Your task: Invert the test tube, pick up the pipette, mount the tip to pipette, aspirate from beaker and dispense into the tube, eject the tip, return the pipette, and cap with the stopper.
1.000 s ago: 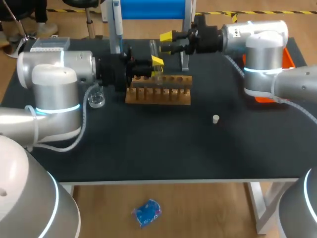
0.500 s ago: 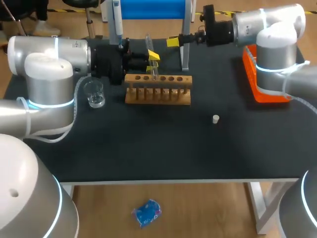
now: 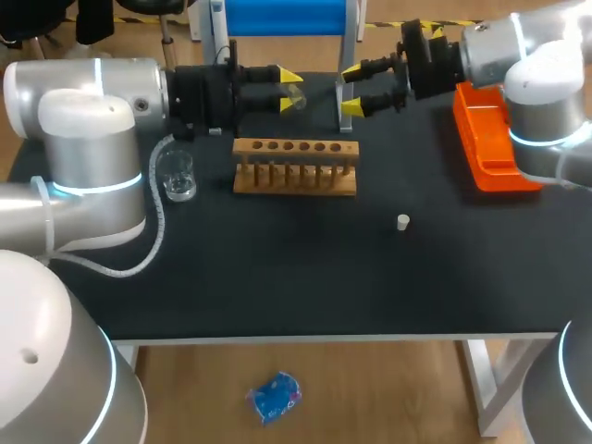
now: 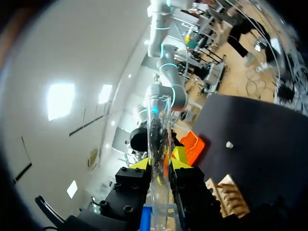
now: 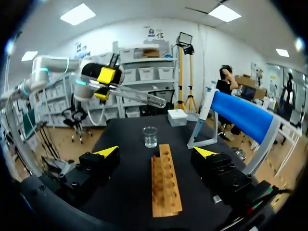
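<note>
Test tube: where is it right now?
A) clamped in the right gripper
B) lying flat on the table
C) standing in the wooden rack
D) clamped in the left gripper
D: the test tube sits between the yellow tips of the left gripper, held off the table behind the wooden rack, while the right gripper is open with nothing in it.

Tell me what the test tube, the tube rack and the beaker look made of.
The test tube is clear glass or clear plastic: it is see-through with bright glints, and the look can't settle which. The test tube rack looks like wood, matte tan with drilled holes and dowel posts. The beaker is transparent and glossy, likely glass, though plastic isn't ruled out.
</note>
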Controlling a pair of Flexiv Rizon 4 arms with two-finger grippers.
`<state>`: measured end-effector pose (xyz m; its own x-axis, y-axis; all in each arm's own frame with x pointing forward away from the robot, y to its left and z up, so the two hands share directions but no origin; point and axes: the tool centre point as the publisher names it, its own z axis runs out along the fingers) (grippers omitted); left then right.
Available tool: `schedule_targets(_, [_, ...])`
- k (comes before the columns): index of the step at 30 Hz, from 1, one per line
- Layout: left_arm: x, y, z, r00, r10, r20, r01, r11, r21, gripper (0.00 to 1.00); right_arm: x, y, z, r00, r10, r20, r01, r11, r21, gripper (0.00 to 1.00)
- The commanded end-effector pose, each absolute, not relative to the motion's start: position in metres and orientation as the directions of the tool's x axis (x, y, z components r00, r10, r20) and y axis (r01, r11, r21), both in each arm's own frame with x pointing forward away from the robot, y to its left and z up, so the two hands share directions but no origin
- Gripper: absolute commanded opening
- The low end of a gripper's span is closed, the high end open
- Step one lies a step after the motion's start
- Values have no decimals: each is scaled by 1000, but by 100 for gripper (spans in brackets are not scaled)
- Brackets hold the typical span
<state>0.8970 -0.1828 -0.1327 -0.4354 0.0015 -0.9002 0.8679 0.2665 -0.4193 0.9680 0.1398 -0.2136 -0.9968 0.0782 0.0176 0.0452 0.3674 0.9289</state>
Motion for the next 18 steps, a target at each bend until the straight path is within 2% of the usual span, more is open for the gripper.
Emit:
schedule_targets(1, [893,-182,-129,-634,-83,-769,723,288,-628,0,966,137,-207,-990,12,-137,-116,455,883,100])
schedule_targets(7, [893,-182,-129,-634,-83,-769,723,288,-628,0,966,137,-207,-990,12,-137,-116,455,883,100])
schedule_targets(9, [894,-188,-131,-739,-131,-661,616,266,-742,0,966,137,-207,-990,12,-137,-116,455,883,100])
schedule_targets(10, [893,-192,-130,-751,-176,-637,604,209,-769,0,965,134,-210,-993,3,-120,-106,442,890,100])
schedule_targets(18, [897,-215,-136,-881,-152,-447,420,178,-890,0,950,101,-237,-997,-20,-79,-80,468,880,100])
